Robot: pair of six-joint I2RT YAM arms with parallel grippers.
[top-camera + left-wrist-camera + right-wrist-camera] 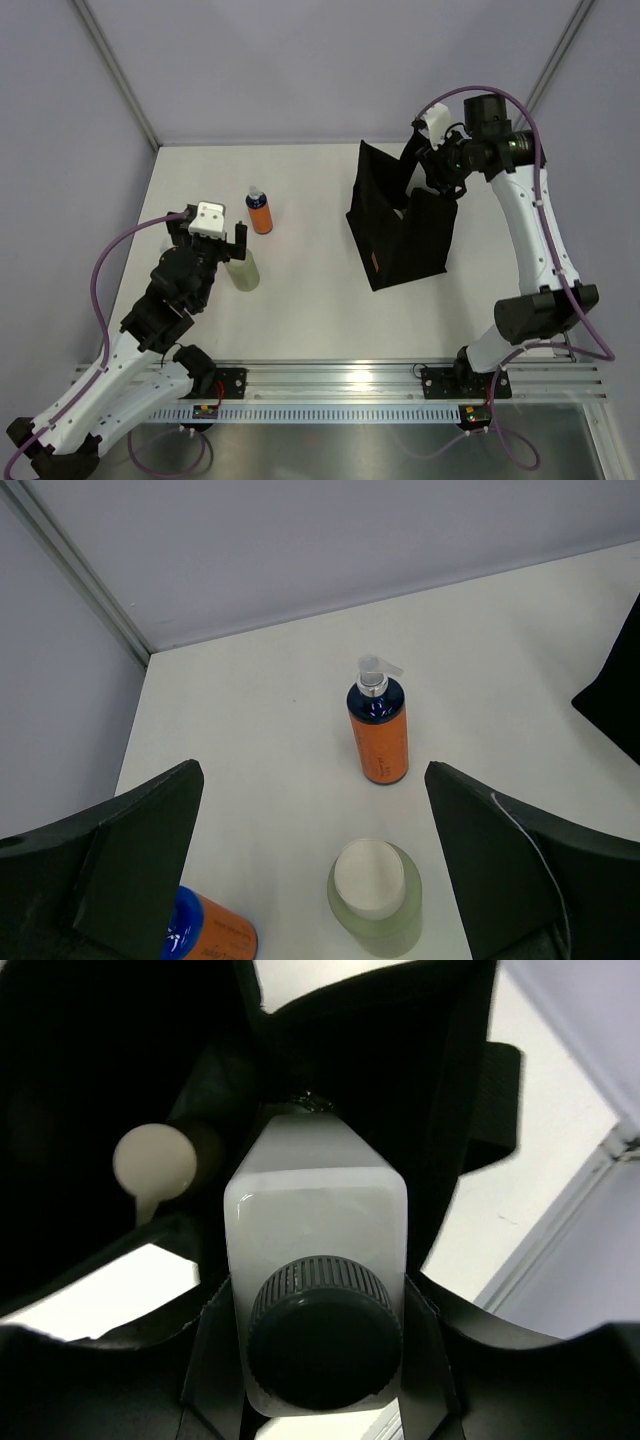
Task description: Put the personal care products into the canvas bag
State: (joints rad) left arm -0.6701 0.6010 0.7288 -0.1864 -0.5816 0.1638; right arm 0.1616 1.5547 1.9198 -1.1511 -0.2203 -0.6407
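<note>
My right gripper (pixel 437 170) hangs over the open mouth of the black canvas bag (pixel 395 235). It is shut on a white bottle with a black cap (pixel 318 1260), held above the bag's dark inside (pixel 90 1060). A beige round-topped bottle (pixel 155 1160) lies in the bag. My left gripper (pixel 212 240) is open and empty. An olive-green bottle (pixel 375 895) stands on the table below its fingers (pixel 130 870); it also shows in the top view (pixel 243 270). One orange bottle with a blue cap (pixel 378 730) stands farther out. A second orange bottle (pixel 205 935) lies by the left finger.
The table's white surface (pixel 300 310) ends at grey walls behind and on the left. A metal rail (pixel 350 385) runs along the near edge. A corner of the bag (pixel 615 695) shows at the right of the left wrist view.
</note>
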